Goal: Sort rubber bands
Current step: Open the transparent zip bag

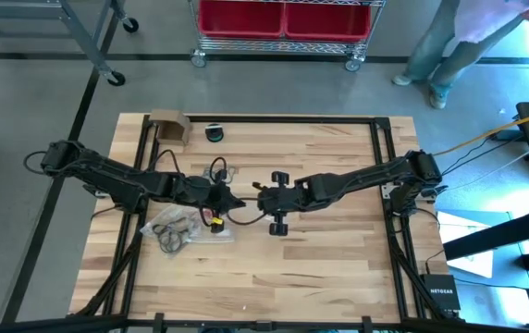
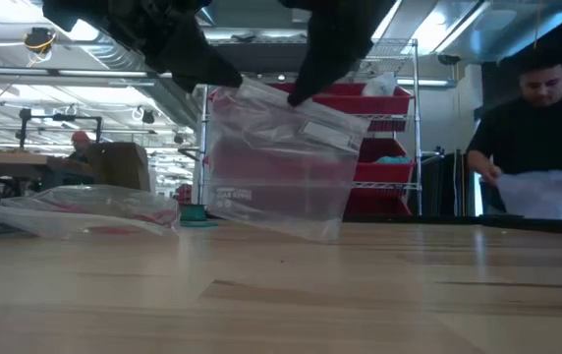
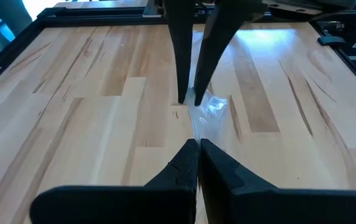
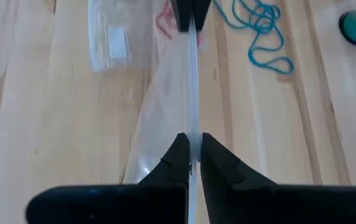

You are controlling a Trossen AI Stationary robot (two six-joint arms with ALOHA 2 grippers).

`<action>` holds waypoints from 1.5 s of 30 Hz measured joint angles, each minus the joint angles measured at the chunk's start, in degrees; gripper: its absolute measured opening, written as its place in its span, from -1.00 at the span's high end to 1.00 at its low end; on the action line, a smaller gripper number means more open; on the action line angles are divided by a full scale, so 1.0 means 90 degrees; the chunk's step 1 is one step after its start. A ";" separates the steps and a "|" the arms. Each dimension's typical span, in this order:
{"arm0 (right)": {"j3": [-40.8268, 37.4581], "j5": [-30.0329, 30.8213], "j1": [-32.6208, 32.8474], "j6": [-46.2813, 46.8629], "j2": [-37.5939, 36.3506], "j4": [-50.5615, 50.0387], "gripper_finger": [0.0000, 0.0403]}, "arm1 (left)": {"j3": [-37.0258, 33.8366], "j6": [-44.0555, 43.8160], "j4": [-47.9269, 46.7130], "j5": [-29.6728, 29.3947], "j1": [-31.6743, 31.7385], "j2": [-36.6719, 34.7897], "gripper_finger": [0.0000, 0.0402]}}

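1. Both dark arms are reaching in over the wooden table [image 1: 320, 268], meeting near its middle.
2. The left gripper [image 1: 235, 203] and the right gripper [image 1: 257, 201] are sitting just beside each other, tips facing; whether the fingers are closed is not clear from up here.
3. A clear plastic bag [image 1: 190, 225] is lying flat under the left arm, with dark rubber bands [image 1: 174, 233] bunched on it.
4. A cardboard box [image 1: 169, 127] is sitting at the far left corner, a small dark round thing [image 1: 215, 133] just beside it.
5. A person [image 1: 459, 42] is standing beyond the table, near a wire rack holding red bins [image 1: 288, 17].
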 joint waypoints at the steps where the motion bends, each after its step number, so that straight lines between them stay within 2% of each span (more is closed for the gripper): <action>1: 0.0000 0.0000 0.0000 0.0017 -0.0011 -0.0054 0.92 | 0.0000 0.0000 -0.0009 -0.0002 0.0000 0.0000 1.00; 17: -0.0007 -0.0172 0.0044 0.0516 -0.0365 -0.1542 0.92 | 0.0007 0.0000 -0.0114 -0.0002 0.0000 0.0000 1.00; 33: -0.0010 -0.0231 0.0036 0.0721 -0.0742 -0.1915 0.91 | 0.0007 0.0073 0.0017 0.0000 0.0006 -0.0002 1.00; 39: -0.0017 -0.0213 0.0036 0.0814 -0.0742 -0.1676 0.75 | 0.0005 0.0129 0.0063 0.0002 0.0002 -0.0005 1.00; 45: 0.0004 -0.0180 0.0036 0.0552 -0.0761 -0.1126 0.40 | 0.0002 0.0511 0.0403 0.0000 0.0005 -0.0005 1.00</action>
